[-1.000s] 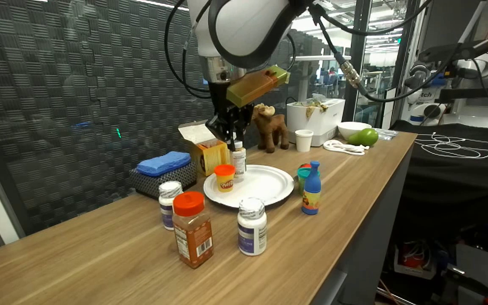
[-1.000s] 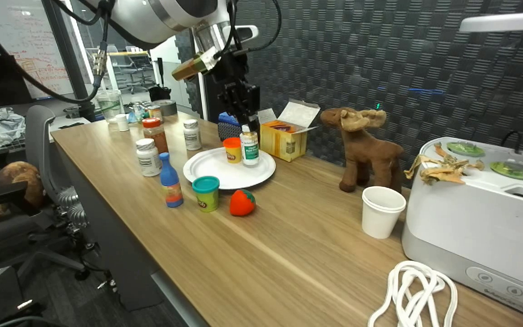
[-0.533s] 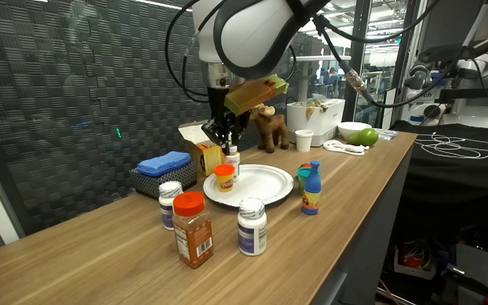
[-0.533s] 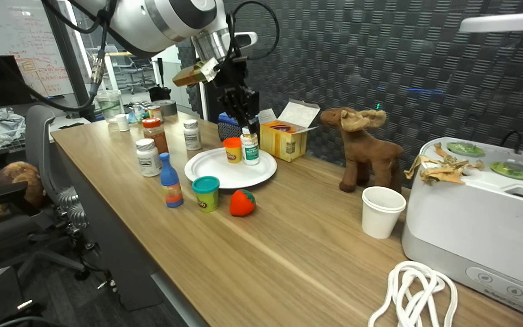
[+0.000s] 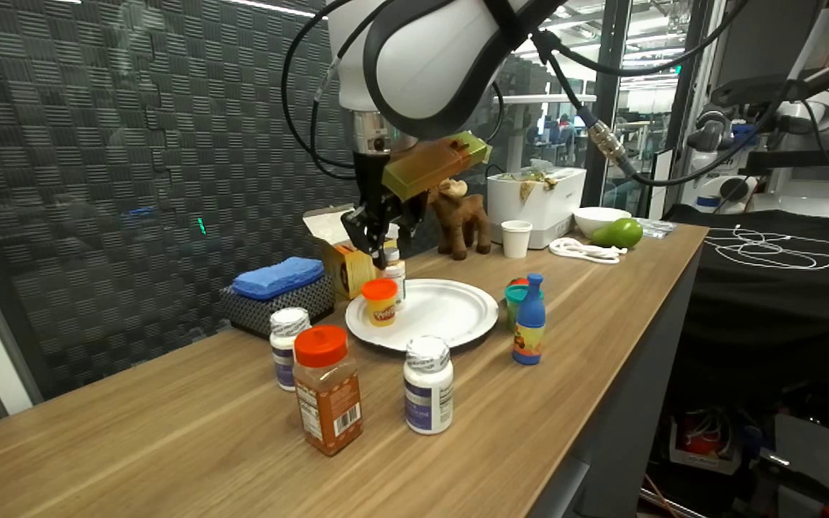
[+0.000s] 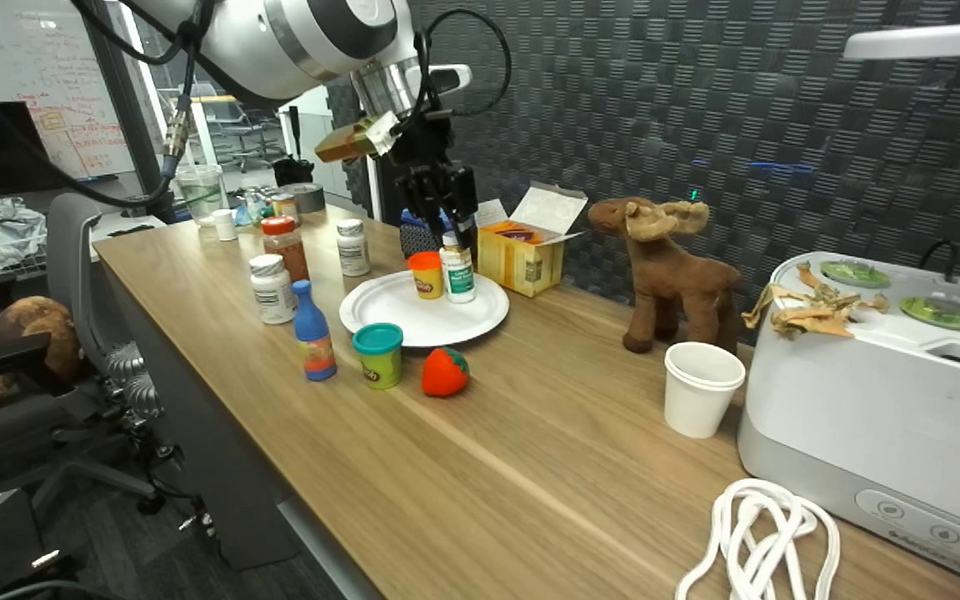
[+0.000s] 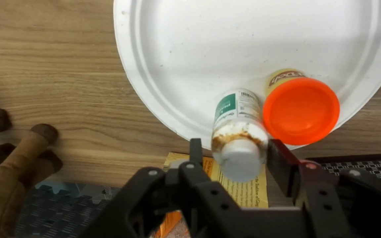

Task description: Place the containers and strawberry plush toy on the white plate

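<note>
On the table (image 5: 170, 439) sits the plate (image 5: 450, 313), other containers (image 5: 429, 392) near it. My gripper (image 7: 235, 143), jaws parted, straddles a green-labelled bottle (image 6: 458, 273) standing on the plate beside an orange-lidded tub (image 7: 299, 110); I judge I'm releasing the bottle. Next, I should rise straight; the strawberry (image 6: 444, 373) lies off the plate. My gripper sits lower than a second ago.

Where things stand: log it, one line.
gripper: open around green-labelled bottle | on white plate: that bottle, orange-lidded tub | off plate, among others: strawberry plush, teal-lidded tub, blue bottle
</note>
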